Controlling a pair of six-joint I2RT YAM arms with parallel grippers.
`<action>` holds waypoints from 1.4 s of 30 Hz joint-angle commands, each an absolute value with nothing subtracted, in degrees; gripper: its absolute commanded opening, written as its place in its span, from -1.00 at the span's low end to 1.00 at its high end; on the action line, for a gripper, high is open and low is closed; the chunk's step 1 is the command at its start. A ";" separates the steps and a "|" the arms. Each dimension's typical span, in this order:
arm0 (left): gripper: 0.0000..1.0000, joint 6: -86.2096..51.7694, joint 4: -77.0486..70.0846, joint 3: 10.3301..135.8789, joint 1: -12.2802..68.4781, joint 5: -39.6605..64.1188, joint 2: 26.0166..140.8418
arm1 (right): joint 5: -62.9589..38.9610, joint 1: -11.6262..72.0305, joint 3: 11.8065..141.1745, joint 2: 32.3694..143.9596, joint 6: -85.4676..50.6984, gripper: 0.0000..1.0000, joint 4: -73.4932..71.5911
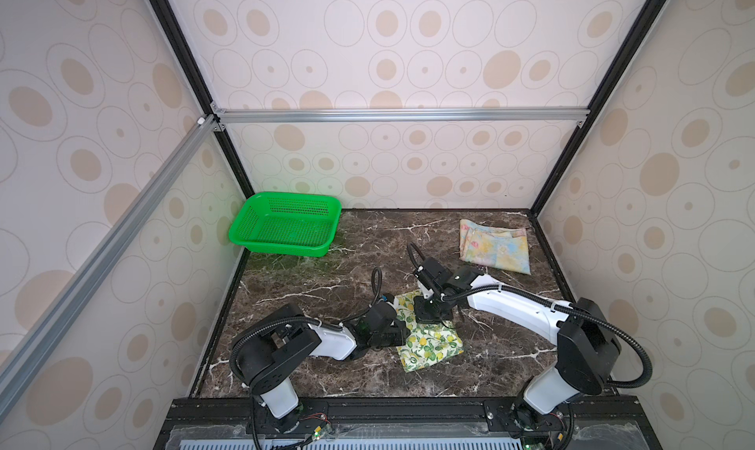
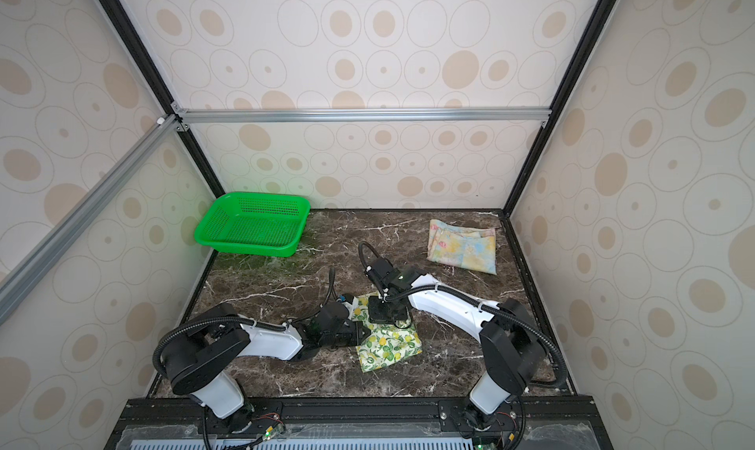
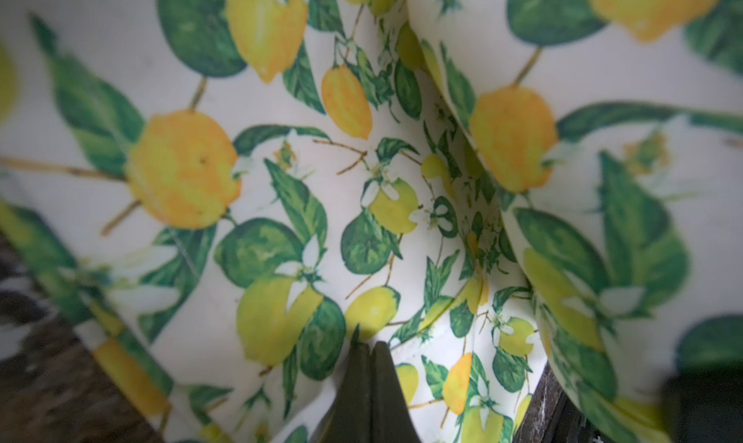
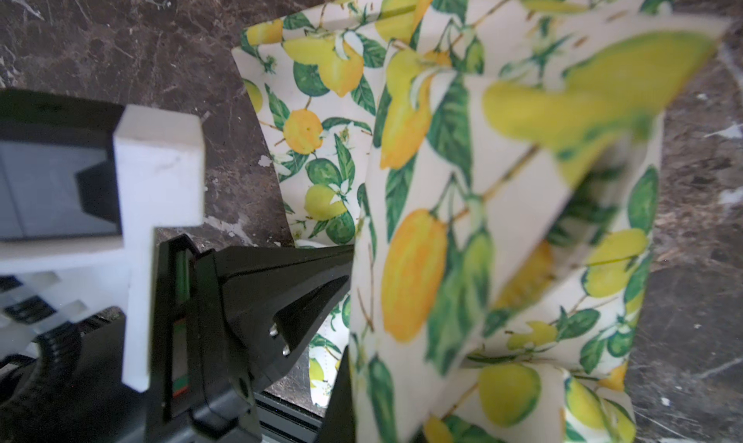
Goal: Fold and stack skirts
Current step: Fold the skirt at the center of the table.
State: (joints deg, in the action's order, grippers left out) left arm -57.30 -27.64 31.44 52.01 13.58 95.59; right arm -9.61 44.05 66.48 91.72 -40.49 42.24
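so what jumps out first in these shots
The bright green basket in the far left corner of the dark marble table catches the eye first. Near the front middle, the left gripper and right gripper are both pinched shut on the lemon-print skirt, with a fold raised off the table. A pastel floral skirt lies folded near the far right corner.

Your top views are bright and evenly lit, with only soft shadows on the desk (image 1: 310, 272); the basket (image 1: 244, 225) throws a green tint onto the desk beside it. The wide lens splays the walls (image 1: 81, 182) toward the edges. In the left wrist view the lemon-print skirt (image 3: 382, 203) is sharp mid-frame, blurred at the sides; in the right wrist view its nearest fold is out of focus.
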 commanded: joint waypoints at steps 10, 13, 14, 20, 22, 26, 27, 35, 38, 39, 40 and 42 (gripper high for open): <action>-1.00 -58.11 -23.74 31.90 53.35 13.62 96.37 | -11.70 45.34 64.79 94.74 -42.28 -1.00 39.16; -1.00 -57.89 -22.95 31.81 53.35 13.24 95.66 | -10.87 45.61 64.49 95.44 -42.03 -1.00 39.16; -1.00 -57.78 -22.60 31.81 53.35 13.08 95.38 | -10.58 45.57 64.47 95.61 -41.86 -1.00 39.40; -1.00 -57.65 -21.52 31.15 53.35 12.50 94.29 | -5.62 45.62 65.86 95.48 -39.88 -1.00 43.26; -1.00 -57.75 -21.61 31.03 53.35 12.52 94.22 | -4.80 45.59 66.25 95.23 -39.24 -1.00 43.98; -1.00 -57.86 -21.45 31.00 53.38 12.48 94.22 | -3.19 45.62 67.14 95.23 -38.53 -1.00 45.50; -1.00 -57.82 -21.60 31.02 53.37 12.41 94.26 | -3.37 45.57 66.87 95.27 -38.50 -1.00 45.19; -1.00 -57.89 -21.53 31.64 53.44 12.28 94.47 | -6.20 46.35 65.74 97.66 -39.87 -1.00 41.52; -1.00 -57.84 -21.52 31.81 53.43 12.23 94.74 | -6.66 46.74 66.03 98.97 -40.07 -1.00 40.82; -1.00 -57.90 -21.58 31.82 53.43 12.37 94.90 | -6.80 46.93 65.93 99.38 -40.15 -1.00 40.53; -1.00 -57.92 -21.83 31.82 53.43 12.42 94.99 | -7.00 47.03 65.92 99.76 -40.17 -1.00 40.26; -1.00 -58.21 -21.91 31.82 53.44 12.39 95.10 | -7.51 47.21 65.83 100.51 -40.41 -1.00 39.52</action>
